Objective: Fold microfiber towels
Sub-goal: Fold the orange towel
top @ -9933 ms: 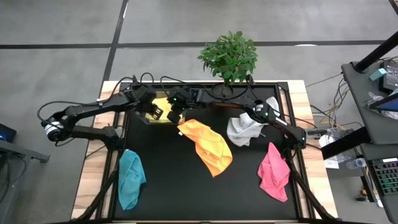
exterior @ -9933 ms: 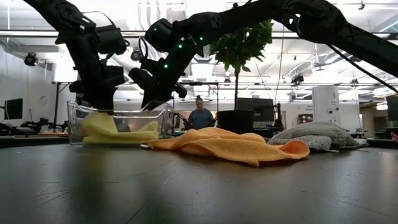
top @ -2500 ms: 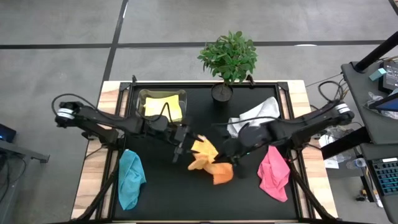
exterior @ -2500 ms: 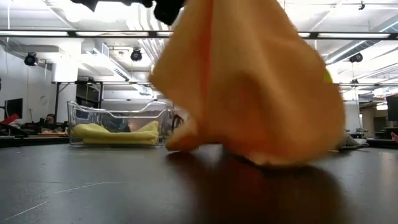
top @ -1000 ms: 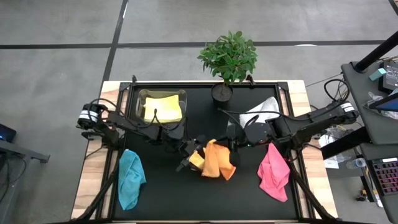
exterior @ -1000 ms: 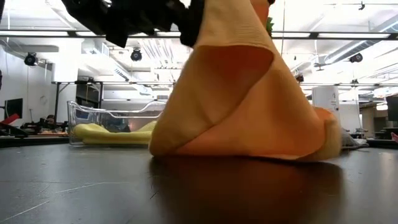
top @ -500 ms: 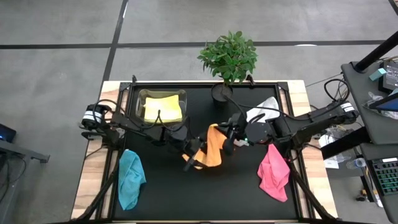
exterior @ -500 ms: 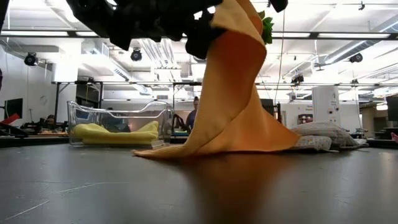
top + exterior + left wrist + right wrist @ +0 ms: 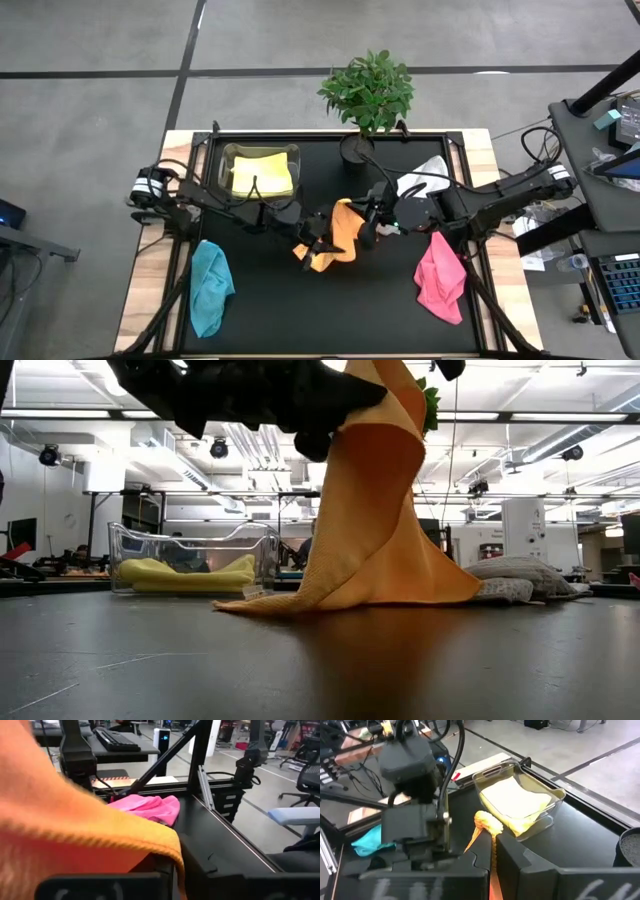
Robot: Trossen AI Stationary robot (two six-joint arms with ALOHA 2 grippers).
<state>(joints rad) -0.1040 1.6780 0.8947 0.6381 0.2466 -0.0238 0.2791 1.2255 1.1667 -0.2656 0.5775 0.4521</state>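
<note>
The orange towel [image 9: 342, 232] hangs between my two grippers over the table's middle, its lower part lying on the table [image 9: 390, 585]. My left gripper [image 9: 318, 244] is shut on its left side and my right gripper [image 9: 366, 228] on its right side. The yellow towel [image 9: 262, 176] lies in the clear box [image 9: 228, 152] at the far left. The teal towel [image 9: 210, 286] lies crumpled at the near left, the pink towel [image 9: 440, 276] at the near right, and the white-grey towel [image 9: 424, 176] at the far right. My left gripper pinches the orange towel at its hemmed edge [image 9: 167, 845] between the two fingers. The cloth drapes across the fingers and hides the place of contact. The towel hangs below, its bottom on the table. My right gripper pinches a bunched edge of the orange towel [image 9: 493, 851] between its two fingers. The cloth stands up in a small tuft past the fingertips. The rest hangs down to the table.
A potted plant [image 9: 368, 92] stands at the table's far edge. The clear box also shows in the low view [image 9: 190, 560] behind the hanging towel. Bare black table surface [image 9: 330, 310] lies along the near edge between the teal and pink towels.
Both grippers have risen and gone toward the table's far edge with the orange towel. The towel has been drawn from a low wide heap into a tall narrow drape, its lower edge dragged farther back on the table. My left gripper has drawn closer to the right one.
</note>
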